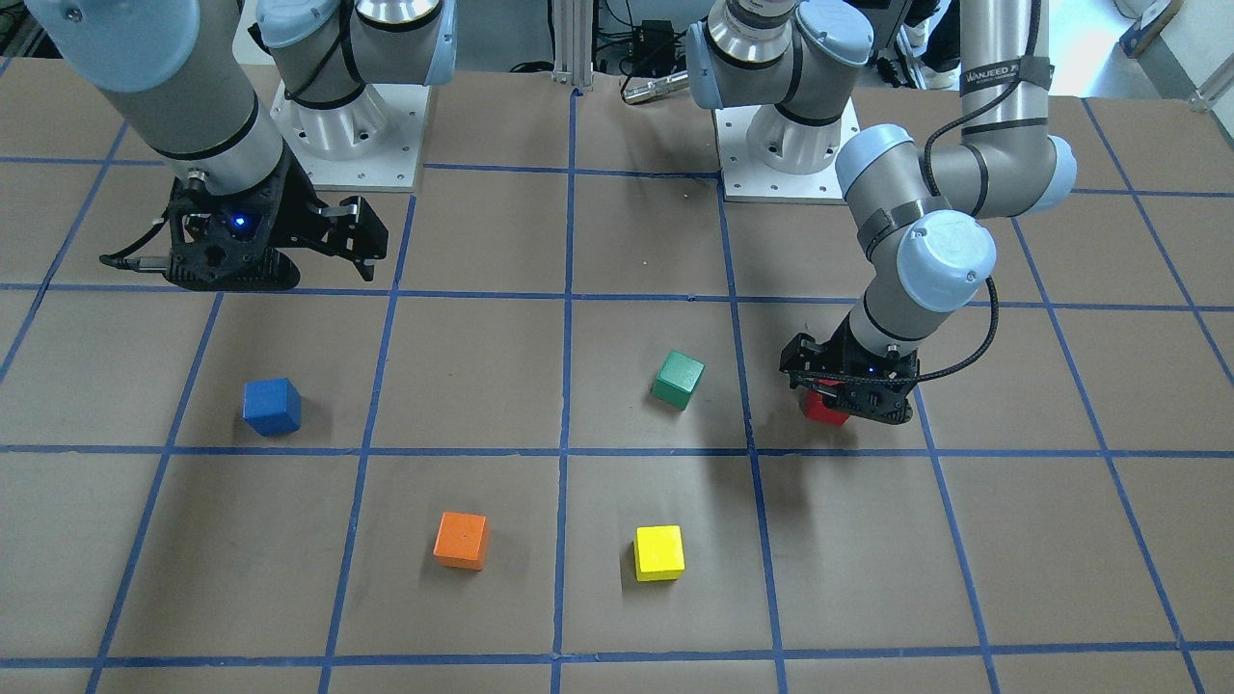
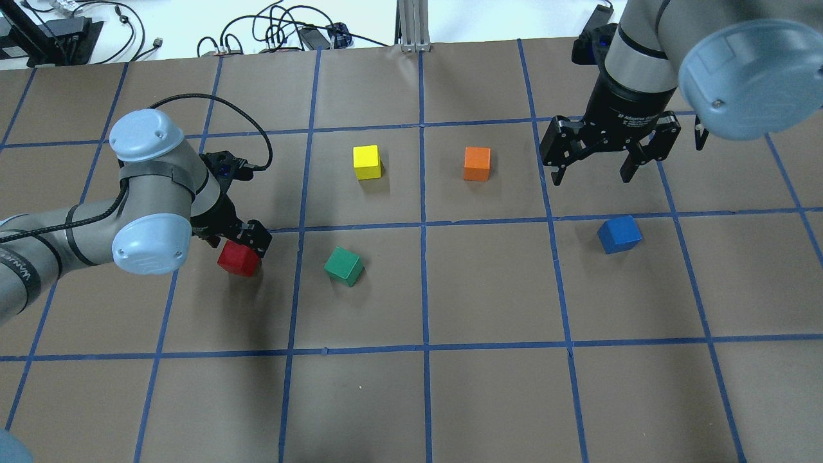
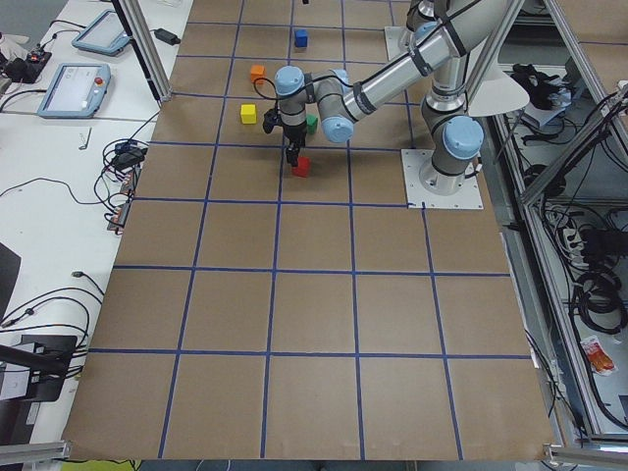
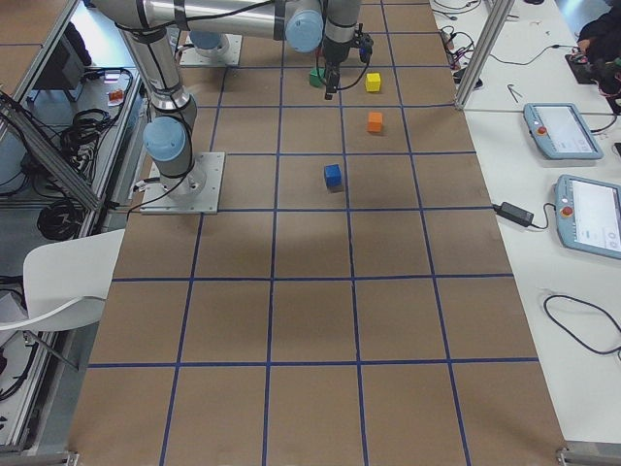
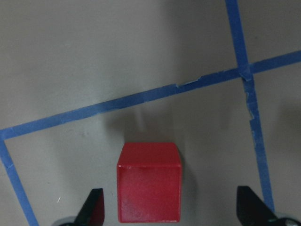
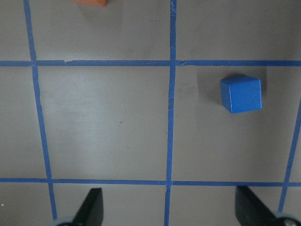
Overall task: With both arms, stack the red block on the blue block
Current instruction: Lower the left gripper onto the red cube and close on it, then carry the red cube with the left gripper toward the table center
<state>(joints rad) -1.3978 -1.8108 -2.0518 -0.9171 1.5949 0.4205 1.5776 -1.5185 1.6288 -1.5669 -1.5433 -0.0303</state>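
1. Overhead exterior view: the brown table [image 2: 488, 399] carries a blue tape grid
2. The right gripper [image 2: 593, 173] hangs spread wide and empty above the table, near the blue block [image 2: 618, 234]
3. The left gripper [image 2: 236, 243] is low, its jaws apart above the red block [image 2: 239, 258], not touching it
4. The red block rests on the table, well apart from the blue block

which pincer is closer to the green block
Left. The left pincer is over the red block beside the green block; the right pincer hangs far off, near the blue block.
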